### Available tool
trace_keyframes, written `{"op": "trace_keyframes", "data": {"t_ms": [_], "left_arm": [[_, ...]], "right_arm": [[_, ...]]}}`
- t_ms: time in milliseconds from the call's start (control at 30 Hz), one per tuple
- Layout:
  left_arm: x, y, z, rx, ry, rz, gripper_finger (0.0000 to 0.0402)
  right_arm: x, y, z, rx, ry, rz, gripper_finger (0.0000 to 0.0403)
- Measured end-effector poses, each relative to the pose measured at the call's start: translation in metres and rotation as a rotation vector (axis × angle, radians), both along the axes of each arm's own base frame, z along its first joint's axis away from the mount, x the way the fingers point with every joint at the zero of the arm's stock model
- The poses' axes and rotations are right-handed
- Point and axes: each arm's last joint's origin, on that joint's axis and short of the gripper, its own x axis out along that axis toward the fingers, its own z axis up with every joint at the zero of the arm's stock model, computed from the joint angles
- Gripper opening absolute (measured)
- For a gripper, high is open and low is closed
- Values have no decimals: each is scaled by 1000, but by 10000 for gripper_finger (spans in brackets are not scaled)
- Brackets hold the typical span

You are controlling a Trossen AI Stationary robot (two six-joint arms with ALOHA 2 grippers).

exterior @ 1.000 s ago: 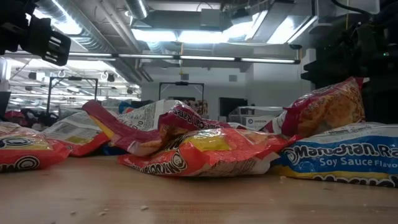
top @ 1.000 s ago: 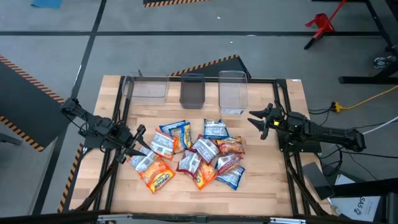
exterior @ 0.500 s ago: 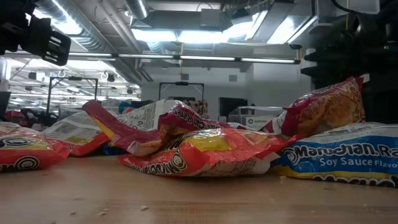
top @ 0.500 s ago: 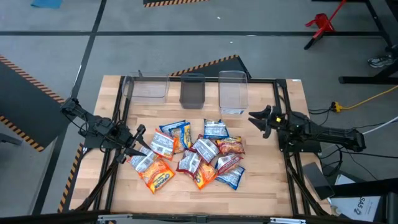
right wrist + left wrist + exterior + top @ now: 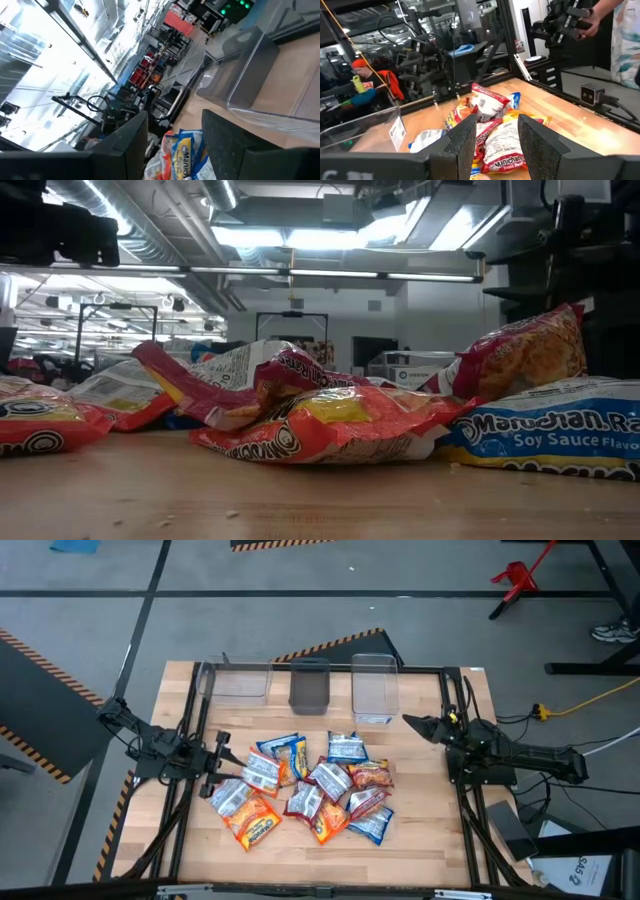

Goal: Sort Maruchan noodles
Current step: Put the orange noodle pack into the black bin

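Across our wooden table [image 5: 420,840] the Maruchan noodles [image 5: 305,785] lie heaped and overlapping mid-table. Our left gripper [image 5: 216,758] beside them and right gripper [image 5: 425,728] farther off hold fingers parted, empty. Overlaps risk dragging neighbours; beyond, clear bins [image 5: 374,690] wait.

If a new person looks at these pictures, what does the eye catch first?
First, the heap of Maruchan noodles, bright crinkly packets piled in the middle of the wooden table. Behind them three bins line the far edge. The left gripper and right gripper flank the heap, both open and empty.
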Motion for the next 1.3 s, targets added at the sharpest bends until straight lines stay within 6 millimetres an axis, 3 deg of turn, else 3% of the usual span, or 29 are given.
{"op": "trace_keyframes", "data": {"t_ms": [167,333,433,833,967,1200,1300], "left_arm": [[0,2,9,-77,-78,63,140],[-5,5,30,-471,-225,4,140],[-10,9,43,-607,-338,4,140],[-32,21,70,-794,-677,-75,140],[-39,28,84,-878,-743,0,140],[-52,38,108,-851,-830,160,140],[-55,42,121,-913,-777,222,140]], "right_arm": [[0,-1,0,72,-34,-15,172],[-1,-1,8,120,-137,-15,172],[-3,-1,15,91,-206,-16,172],[-8,0,31,-89,-310,-45,172],[-8,0,31,-144,-285,-65,172],[-9,-1,30,-190,-251,-118,172],[-8,-1,29,-228,-226,-129,172]]}}
